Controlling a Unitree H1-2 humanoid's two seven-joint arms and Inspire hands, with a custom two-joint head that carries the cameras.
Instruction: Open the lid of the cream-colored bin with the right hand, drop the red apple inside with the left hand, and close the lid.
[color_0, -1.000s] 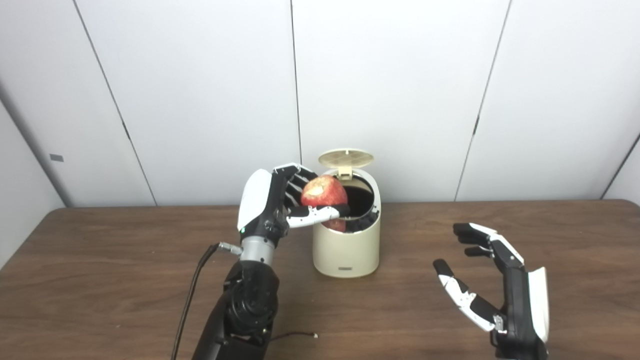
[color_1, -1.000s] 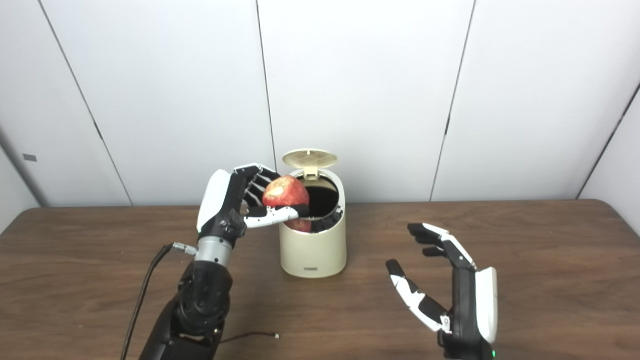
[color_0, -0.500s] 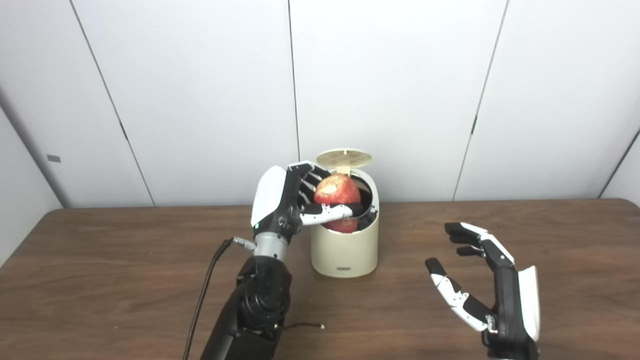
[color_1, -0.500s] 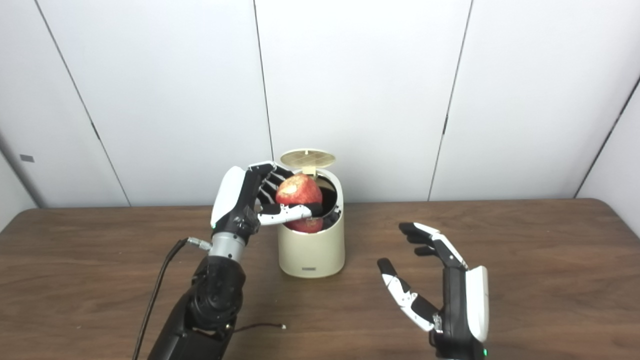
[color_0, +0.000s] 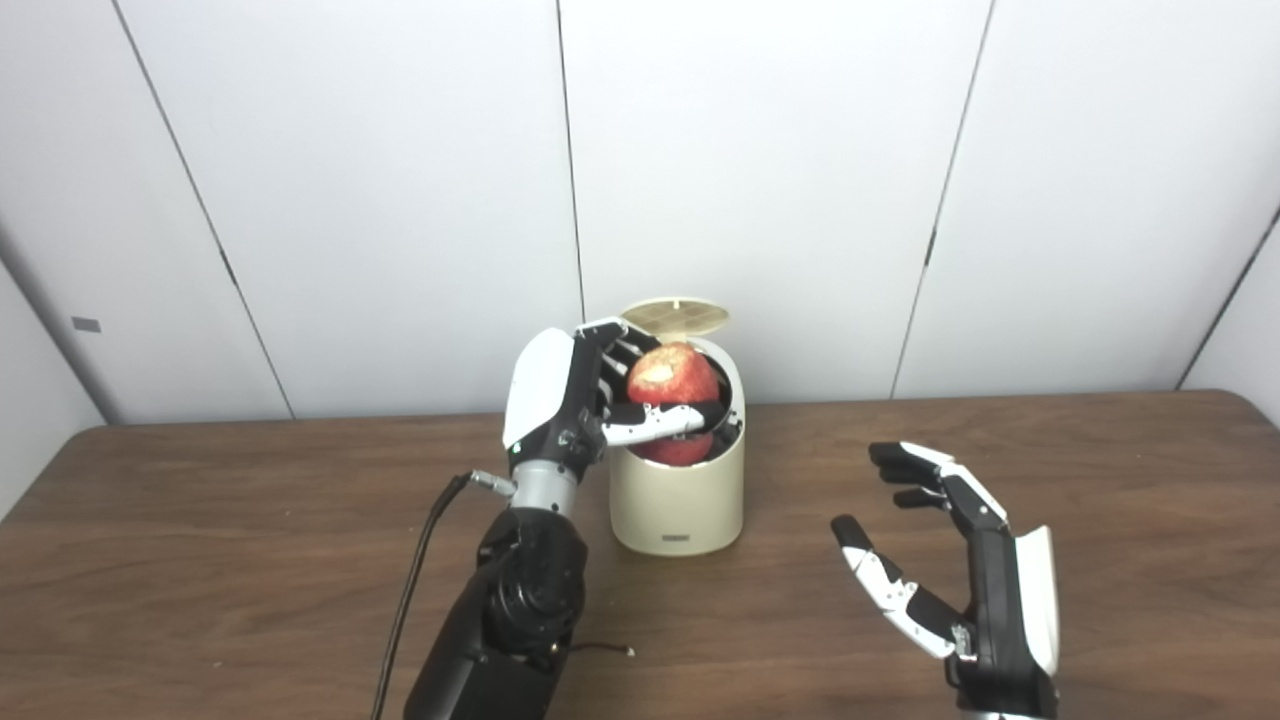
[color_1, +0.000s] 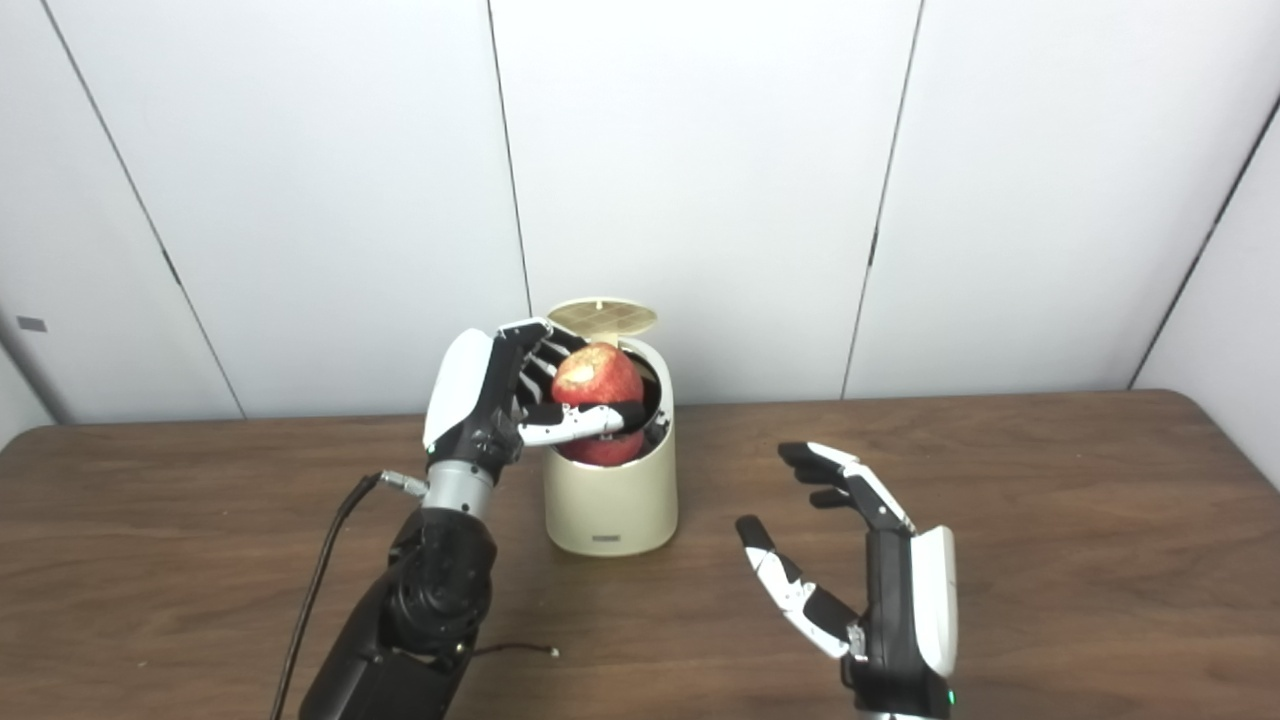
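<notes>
Left hand (color_0: 575, 405): wrapped round the red apple (color_0: 672, 375), over the cream bin (color_0: 678, 500), lid (color_0: 675, 317) up.
Right hand (color_0: 950, 580): empty, fingers spread.
Apple: probably firm, smooth, rollable; hold its sides.

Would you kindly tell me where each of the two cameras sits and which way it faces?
Left eye view: on the head, facing forward and down at the wooden table; both arms enter from below, with the cream-colored bin just right of centre.
Right eye view: beside it, same direction; the bin sits left of centre.
Shared: the left hand holding the red apple over the bin under its raised lid, and the open right hand above the table.
</notes>
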